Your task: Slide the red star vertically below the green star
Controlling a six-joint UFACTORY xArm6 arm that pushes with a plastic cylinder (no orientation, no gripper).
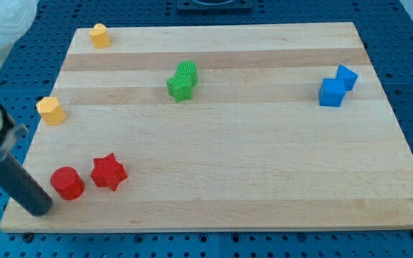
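My tip (41,209) stands at the table's (264,186) lower left corner, just at 8 o'clock of the red cylinder (67,183). It has no fingers, so it holds nothing. The red star (108,172) lies beside the cylinder, at 7 o'clock of the green star (182,81) and well apart. It looks light, stiff and easy to spin, so I would push its left side. The wood is smooth, with free room to the right.

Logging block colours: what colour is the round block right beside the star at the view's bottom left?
Red, like the red star; camera view.
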